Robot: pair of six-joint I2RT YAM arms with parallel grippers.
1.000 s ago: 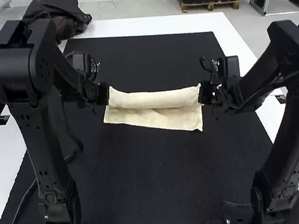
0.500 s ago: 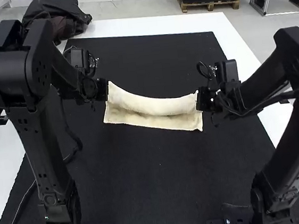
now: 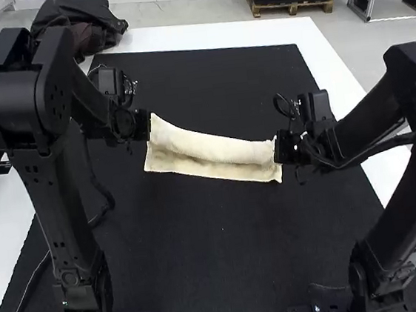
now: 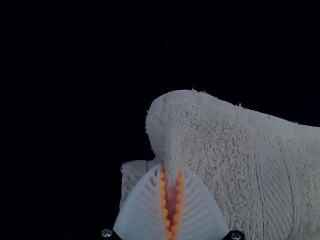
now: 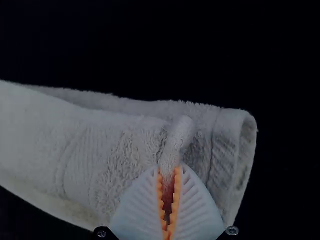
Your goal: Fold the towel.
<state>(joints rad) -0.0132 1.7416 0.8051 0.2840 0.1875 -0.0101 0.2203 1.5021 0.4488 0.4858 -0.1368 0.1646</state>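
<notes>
Plenty of room on the near side of the towel (image 3: pixel 206 147), black mat (image 3: pixel 225 251) wide open there, and another lane runs beyond it! Left hand (image 3: pixel 146 127) blocks the towel's left end, right hand (image 3: pixel 279 150) its right, arms behind both. Nearer and left of the towel, a dark cable (image 3: pixel 106 200) snags the route.

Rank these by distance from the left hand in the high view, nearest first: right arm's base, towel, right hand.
1. Towel, its left end in the left hand.
2. Right hand, at the towel's right end.
3. Right arm's base, at the mat's near right.
</notes>
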